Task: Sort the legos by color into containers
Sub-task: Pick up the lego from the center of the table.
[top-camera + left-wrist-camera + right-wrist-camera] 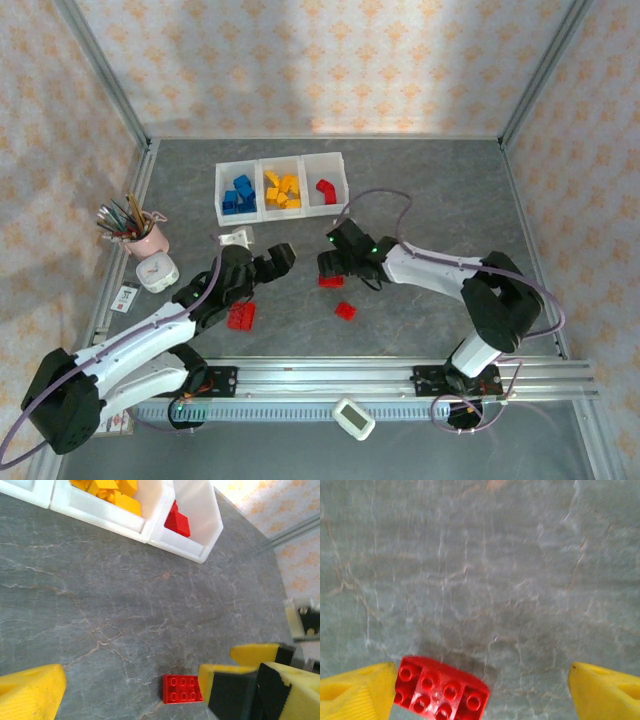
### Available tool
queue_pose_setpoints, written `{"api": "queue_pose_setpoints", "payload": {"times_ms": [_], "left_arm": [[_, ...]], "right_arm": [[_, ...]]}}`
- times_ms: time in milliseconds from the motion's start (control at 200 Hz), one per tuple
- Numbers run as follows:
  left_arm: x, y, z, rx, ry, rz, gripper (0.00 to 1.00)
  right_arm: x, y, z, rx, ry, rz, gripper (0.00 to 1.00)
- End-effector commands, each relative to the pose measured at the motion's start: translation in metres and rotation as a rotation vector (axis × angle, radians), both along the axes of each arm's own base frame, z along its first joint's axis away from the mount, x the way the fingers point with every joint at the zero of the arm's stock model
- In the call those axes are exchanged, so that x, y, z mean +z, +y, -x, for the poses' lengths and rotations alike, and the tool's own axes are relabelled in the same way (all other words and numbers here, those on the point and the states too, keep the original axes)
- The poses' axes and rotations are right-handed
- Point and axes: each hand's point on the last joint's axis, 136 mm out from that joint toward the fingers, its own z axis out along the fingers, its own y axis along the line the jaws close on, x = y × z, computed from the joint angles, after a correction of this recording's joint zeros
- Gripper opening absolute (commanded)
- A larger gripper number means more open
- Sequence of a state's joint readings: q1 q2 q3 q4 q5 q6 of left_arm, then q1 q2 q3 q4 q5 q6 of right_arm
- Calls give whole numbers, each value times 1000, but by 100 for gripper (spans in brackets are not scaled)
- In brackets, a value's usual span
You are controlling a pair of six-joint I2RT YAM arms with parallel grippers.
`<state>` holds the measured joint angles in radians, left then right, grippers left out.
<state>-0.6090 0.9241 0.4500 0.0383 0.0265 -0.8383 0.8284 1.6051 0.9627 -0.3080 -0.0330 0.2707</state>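
3 joined bins (260,175): blue legos left, yellow middle, red right. 4 red legos loose on the table: two bricks side by side by the left arm, third brick (440,690) at the right gripper (481,680), square brick (345,310) just nearer. left gripper (275,258) was spread wide, empty. right gripper's jaws stood wide, holding nothing; third brick lay flat between them, against one finger, well apart from the other

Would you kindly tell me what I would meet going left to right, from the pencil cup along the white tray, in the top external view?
Pink pencil cup → blue legos → yellow legos → red lego.
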Motion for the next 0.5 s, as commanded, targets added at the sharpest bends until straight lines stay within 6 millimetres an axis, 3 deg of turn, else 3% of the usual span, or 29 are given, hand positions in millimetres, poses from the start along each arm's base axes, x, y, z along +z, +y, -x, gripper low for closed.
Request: {"api": "queue_pose_setpoints", "payload": {"times_ms": [0, 295, 496], "left_arm": [[-2, 13, 4, 61, 3, -5, 99], [-1, 23, 7, 95, -13, -8, 99], [-4, 23, 8, 100, -9, -3, 99]], "right_arm": [[-7, -6, 13, -29, 8, 31, 90], [-25, 14, 43, 86, 27, 70, 92], [-42, 1, 40, 33, 20, 139, 93]]}}
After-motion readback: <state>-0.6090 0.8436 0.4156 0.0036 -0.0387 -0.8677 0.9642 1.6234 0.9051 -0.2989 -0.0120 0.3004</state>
